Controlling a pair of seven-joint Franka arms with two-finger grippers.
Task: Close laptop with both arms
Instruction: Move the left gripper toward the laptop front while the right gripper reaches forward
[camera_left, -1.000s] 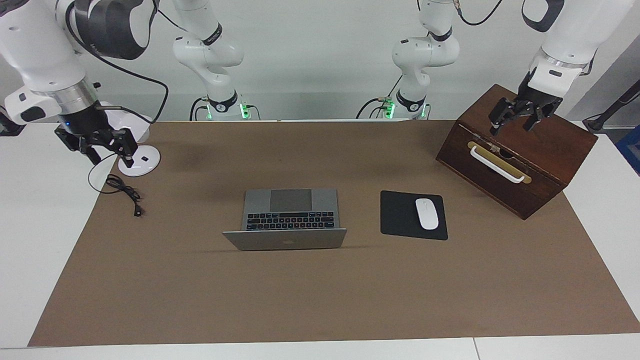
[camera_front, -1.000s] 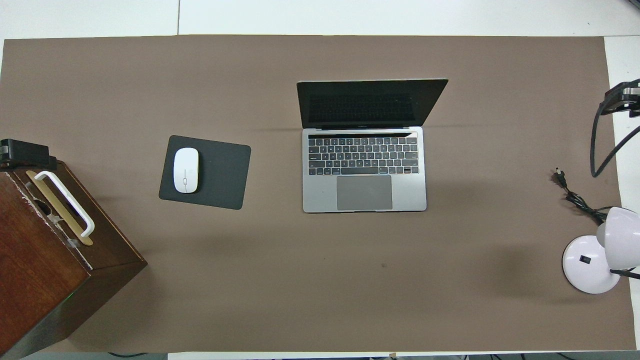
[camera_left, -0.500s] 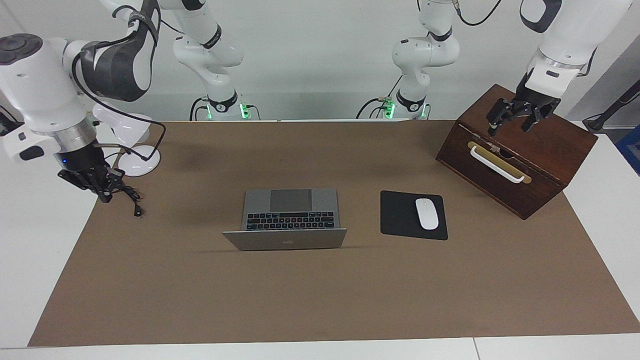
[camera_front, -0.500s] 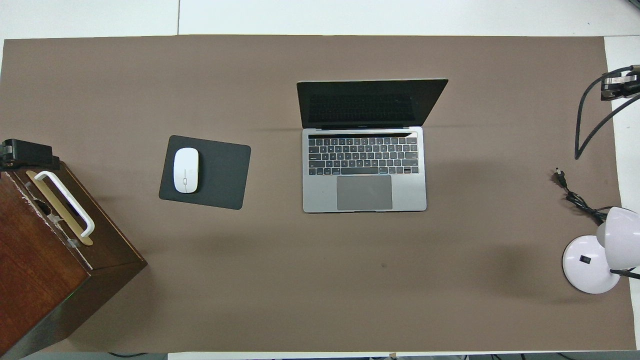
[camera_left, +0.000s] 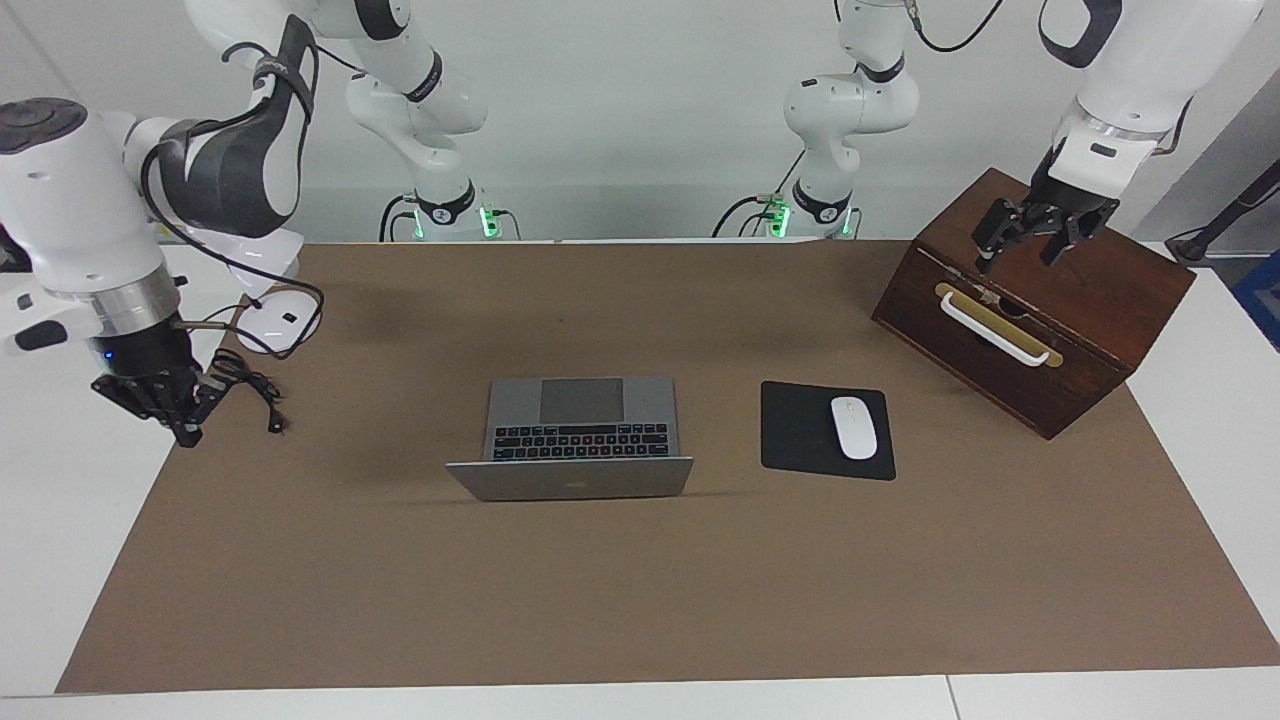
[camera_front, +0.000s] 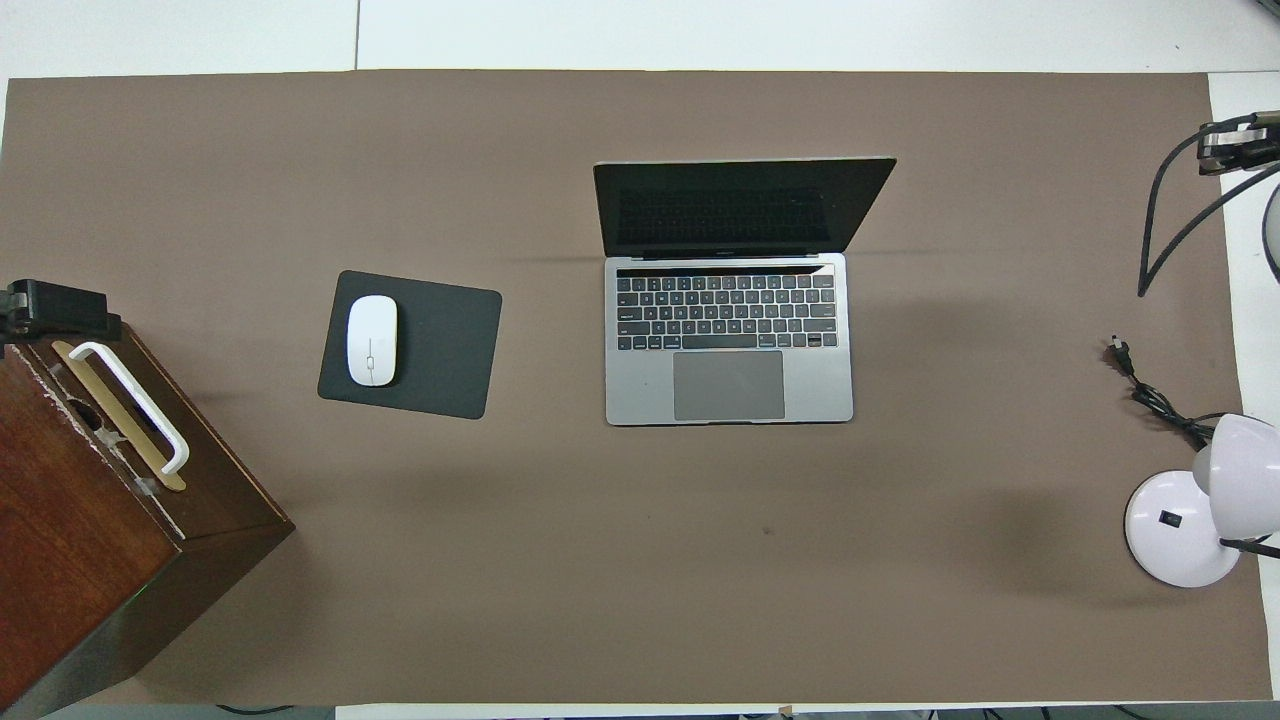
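The silver-grey laptop (camera_left: 580, 415) stands open in the middle of the brown mat, its lid tilted back away from the robots. The overhead view shows its dark screen, black keyboard and grey trackpad (camera_front: 728, 340). My right gripper (camera_left: 184, 430) hangs high over the mat's edge at the right arm's end of the table, well apart from the laptop. My left gripper (camera_left: 1022, 252) is open and empty just above the wooden box (camera_left: 1040, 300), also well apart from the laptop. The left gripper shows in the overhead view (camera_front: 55, 310) at the box's edge.
A black mouse pad (camera_left: 800, 430) with a white mouse (camera_left: 854, 427) lies beside the laptop toward the left arm's end. The wooden box has a white handle (camera_left: 995, 328). A white lamp base (camera_left: 285, 325) and a black cord (camera_left: 250, 385) lie near the right gripper.
My right arm has swung its gripper from beside the lamp base down and away from the robots, and turned it. My left gripper has stayed over the box. The laptop has not moved.
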